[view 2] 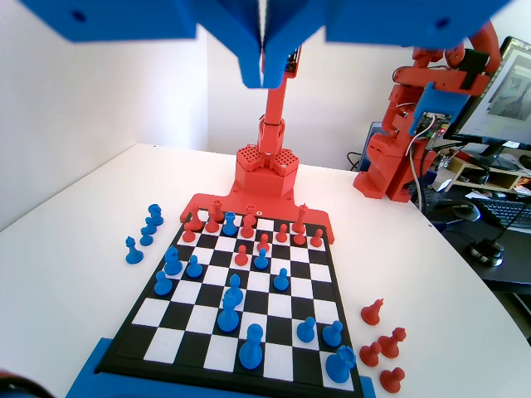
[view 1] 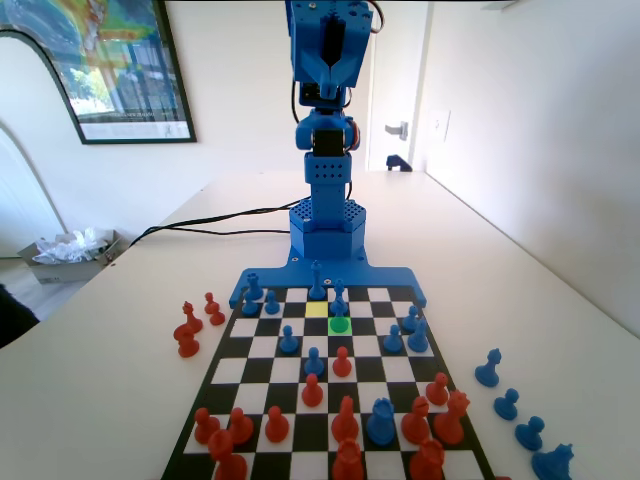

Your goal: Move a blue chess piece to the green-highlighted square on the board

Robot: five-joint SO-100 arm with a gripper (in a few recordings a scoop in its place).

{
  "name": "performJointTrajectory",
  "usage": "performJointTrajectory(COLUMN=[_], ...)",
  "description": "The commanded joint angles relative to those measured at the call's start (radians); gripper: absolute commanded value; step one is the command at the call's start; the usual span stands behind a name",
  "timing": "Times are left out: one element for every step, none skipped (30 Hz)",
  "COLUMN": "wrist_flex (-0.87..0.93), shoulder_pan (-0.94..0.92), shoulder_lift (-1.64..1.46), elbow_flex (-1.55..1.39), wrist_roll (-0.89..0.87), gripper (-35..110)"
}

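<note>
The blue arm stands upright at the far end of the board (view 1: 262, 347) in the fixed view, with its gripper (view 1: 330, 88) raised high above the bench (view 1: 110, 380) and well clear of every piece. In the wrist view the gripper (view 2: 264, 79) hangs from the top edge with its two jaws pressed together, closed on nothing.

In the fixed view the green-highlighted square (view 1: 339, 325) lies in the board's second far row, just right of centre, and a paler yellow-green square (view 1: 316, 309) sits diagonally beside it, one row farther and to the left. A small blue chess piece (view 1: 339, 303), a pawn with a round head, stands right at the far edge of the green-highlighted square; whether its base rests on the green or on the square just behind cannot be told. A tall blue piece (view 1: 317, 279) with a pointed top stands in the far row behind the yellow-green square.

Other blue pawns are scattered over the far half of the board, and red pieces crowd the near rows. Captured red pieces (view 1: 188, 330) stand on the bench left of the board, and captured blue pieces (view 1: 508, 404) stand to its right.
</note>
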State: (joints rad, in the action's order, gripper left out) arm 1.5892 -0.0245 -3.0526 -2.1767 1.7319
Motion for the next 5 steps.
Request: performJointTrajectory(wrist_flex=[-0.015,-0.015,-0.015,-0.015,-0.015], shoulder_pan=[-0.002,-0.002,-0.002,-0.002,-0.002], shoulder_lift=[-0.003,-0.003,-0.003,-0.003,-0.003], elbow_flex=[-0.003,-0.003,-0.003,-0.003,-0.003], wrist_roll=[0.006,0.006,0.006,0.006,0.006], gripper=[2,2,2,2,2])
